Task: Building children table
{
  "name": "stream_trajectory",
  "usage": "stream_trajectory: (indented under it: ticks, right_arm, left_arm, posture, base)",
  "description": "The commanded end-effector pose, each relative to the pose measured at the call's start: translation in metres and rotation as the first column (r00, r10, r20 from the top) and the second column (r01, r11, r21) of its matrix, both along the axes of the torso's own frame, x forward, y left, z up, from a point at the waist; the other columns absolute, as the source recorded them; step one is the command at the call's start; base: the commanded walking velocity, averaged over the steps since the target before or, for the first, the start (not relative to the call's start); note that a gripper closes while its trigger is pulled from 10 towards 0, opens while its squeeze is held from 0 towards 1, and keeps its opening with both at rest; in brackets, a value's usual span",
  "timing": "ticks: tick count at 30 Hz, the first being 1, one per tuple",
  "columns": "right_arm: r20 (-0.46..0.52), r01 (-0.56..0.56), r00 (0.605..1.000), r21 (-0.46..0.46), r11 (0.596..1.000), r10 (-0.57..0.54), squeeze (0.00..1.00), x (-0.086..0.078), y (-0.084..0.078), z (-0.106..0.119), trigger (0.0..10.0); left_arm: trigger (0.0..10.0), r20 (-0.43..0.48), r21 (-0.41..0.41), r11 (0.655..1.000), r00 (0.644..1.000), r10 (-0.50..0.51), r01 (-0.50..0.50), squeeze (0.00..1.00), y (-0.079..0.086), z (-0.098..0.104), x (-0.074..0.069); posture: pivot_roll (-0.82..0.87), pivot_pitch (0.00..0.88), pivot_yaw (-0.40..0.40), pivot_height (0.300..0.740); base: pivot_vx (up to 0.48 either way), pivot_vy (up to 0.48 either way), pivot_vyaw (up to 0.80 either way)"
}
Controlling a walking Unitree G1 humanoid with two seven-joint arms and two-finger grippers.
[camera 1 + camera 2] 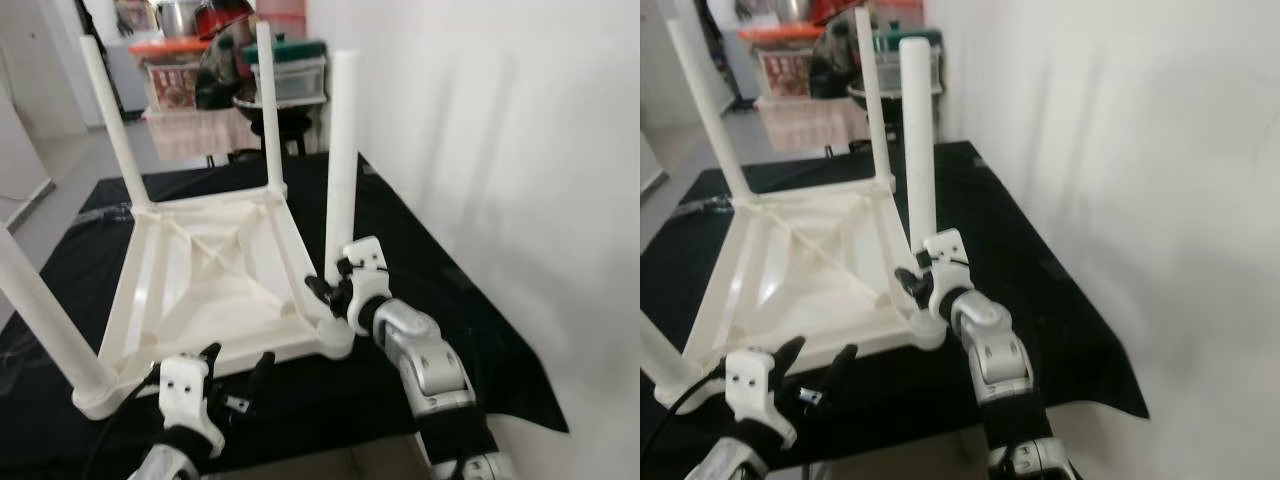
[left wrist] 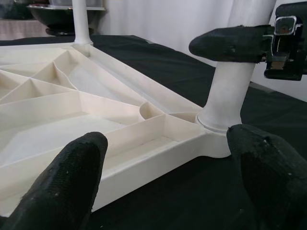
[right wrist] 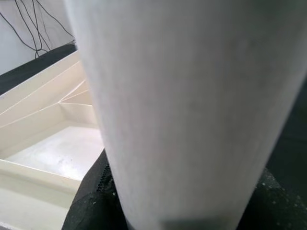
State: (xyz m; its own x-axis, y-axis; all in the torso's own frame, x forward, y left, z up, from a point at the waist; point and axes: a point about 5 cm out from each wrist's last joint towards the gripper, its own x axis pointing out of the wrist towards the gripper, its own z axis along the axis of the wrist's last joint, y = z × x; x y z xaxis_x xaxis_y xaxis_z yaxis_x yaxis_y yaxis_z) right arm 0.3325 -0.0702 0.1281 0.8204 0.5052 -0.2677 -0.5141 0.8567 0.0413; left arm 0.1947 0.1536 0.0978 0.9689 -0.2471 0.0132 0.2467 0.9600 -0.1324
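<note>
The white plastic children's table top (image 1: 215, 290) lies upside down on a black cloth-covered table (image 1: 440, 290), its ribbed underside up and four white cylindrical legs pointing upward. The right gripper (image 1: 335, 292) is closed around the base of the near-right white leg (image 1: 341, 150), just above its corner socket, one black finger (image 2: 230, 44) pressing across the tube in the left wrist view. The left gripper (image 1: 236, 372) hovers just off the near edge of the top, jaws spread wide and holding nothing, its fingertips (image 2: 64, 182) level with the rim. The main hazard, I judge, is that the leg is not fully seated: if the right gripper twists or pushes off-axis, the leg may bind or jump out of its socket. With nothing steadying the top (the left gripper is not touching it), any sideways force could slide or tip the whole light frame across the cloth. The tall legs give leverage for a topple toward the nearby white wall (image 1: 520, 150).
</note>
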Motion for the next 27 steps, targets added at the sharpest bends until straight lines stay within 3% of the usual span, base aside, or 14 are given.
stream_trajectory:
  ticks: [1,2,3,4,6,9,11,12,13,14,18,25,26,27]
  right_arm:
    - [-0.164,0.025,0.986,-0.045,0.999,-0.032,0.0,-0.008,-0.006,-0.037,0.0]
    - [-0.186,-0.008,0.982,-0.026,1.0,0.003,0.0,-0.008,0.0,-0.037,10.0]
    - [-0.179,-0.03,0.983,0.004,1.0,0.03,0.0,-0.005,0.004,-0.031,10.0]
    - [-0.164,-0.064,0.984,0.042,0.997,0.07,1.0,-0.005,0.01,-0.02,10.0]
    - [-0.09,-0.172,0.979,0.136,0.976,0.185,1.0,-0.005,0.018,0.006,10.0]
    - [-0.075,-0.194,0.976,0.15,0.97,0.206,1.0,-0.004,0.019,0.009,10.0]
    - [-0.011,-0.403,0.912,0.174,0.899,0.411,0.97,-0.001,0.014,0.019,10.0]
    - [-0.011,-0.403,0.912,0.174,0.899,0.411,0.97,-0.001,0.014,0.019,10.0]
    - [0.021,-0.535,0.843,0.151,0.831,0.538,0.0,0.0,0.006,0.023,10.0]
    - [0.034,-0.613,0.788,0.131,0.779,0.615,0.0,-0.001,0.001,0.025,10.0]
    - [0.006,-0.706,0.707,0.068,0.705,0.707,0.0,0.011,-0.014,0.028,10.0]
    - [-0.01,-0.721,0.69,0.074,0.689,0.724,0.0,0.019,-0.017,0.034,10.0]
    - [0.0,-0.718,0.694,0.074,0.692,0.72,0.0,0.026,-0.018,0.041,0.0]
    - [0.0,-0.718,0.694,0.074,0.692,0.72,0.0,0.026,-0.018,0.041,0.0]
  left_arm:
    - [10.0,-0.003,0.009,1.0,1.0,0.003,-0.003,0.0,0.003,0.0,0.001]
    - [10.0,0.001,0.006,1.0,1.0,0.013,-0.013,0.0,0.004,0.0,0.001]
    - [10.0,0.003,0.006,1.0,1.0,0.014,-0.014,0.0,0.004,0.0,0.001]
    - [10.0,0.003,0.004,1.0,1.0,0.012,-0.012,0.0,0.004,0.0,0.002]
    - [10.0,0.002,0.0,1.0,1.0,0.003,-0.003,0.0,0.003,0.0,0.003]
    - [10.0,0.002,0.0,1.0,1.0,0.002,-0.002,0.0,0.003,0.0,0.004]
    - [10.0,0.004,-0.002,1.0,1.0,-0.001,0.001,0.0,0.001,0.0,0.005]
    - [10.0,0.004,-0.002,1.0,1.0,-0.001,0.001,0.0,0.001,0.0,0.005]
    - [10.0,0.006,-0.004,1.0,1.0,-0.001,0.001,0.0,0.0,0.0,0.006]
    - [10.0,0.008,-0.005,1.0,1.0,-0.001,0.001,0.0,-0.001,-0.001,0.007]
    - [10.0,0.012,-0.01,1.0,1.0,-0.002,0.003,0.0,-0.004,-0.001,0.009]
    - [10.0,0.016,-0.013,1.0,1.0,-0.004,0.004,0.0,-0.007,-0.001,0.009]
    - [10.0,0.018,-0.011,1.0,1.0,-0.003,0.003,0.0,-0.009,-0.001,0.009]
    - [10.0,0.018,-0.011,1.0,1.0,-0.003,0.003,0.0,-0.009,-0.001,0.009]
  posture:
    - [0.03,0.0,0.028,0.74]
    - [0.03,0.0,0.03,0.74]
    - [0.04,0.0,0.03,0.74]
    - [0.04,0.0,0.032,0.74]
    - [0.03,0.0,0.033,0.74]
    - [0.03,0.0,0.033,0.74]
    - [0.04,0.0,0.026,0.74]
    - [0.04,0.0,0.026,0.74]
    - [0.04,0.0,0.019,0.74]
    - [0.04,0.0,0.019,0.74]
    - [0.06,0.0,0.001,0.74]
    - [0.08,0.0,-0.008,0.74]
    - [0.08,0.0,-0.017,0.74]
    - [0.08,0.0,-0.017,0.74]
  base:
    - [0.0,0.0,0.0]
    - [0.0,0.0,0.0]
    - [0.0,0.0,0.0]
    - [0.0,0.0,0.0]
    - [0.0,0.0,0.0]
    - [0.0,0.0,0.0]
    - [0.0,0.0,0.0]
    - [0.0,0.0,0.0]
    - [0.0,0.0,0.0]
    - [0.0,0.0,0.0]
    - [0.0,0.0,0.0]
    - [0.0,0.0,0.0]
    - [0.0,0.0,0.0]
    - [0.0,0.0,0.0]
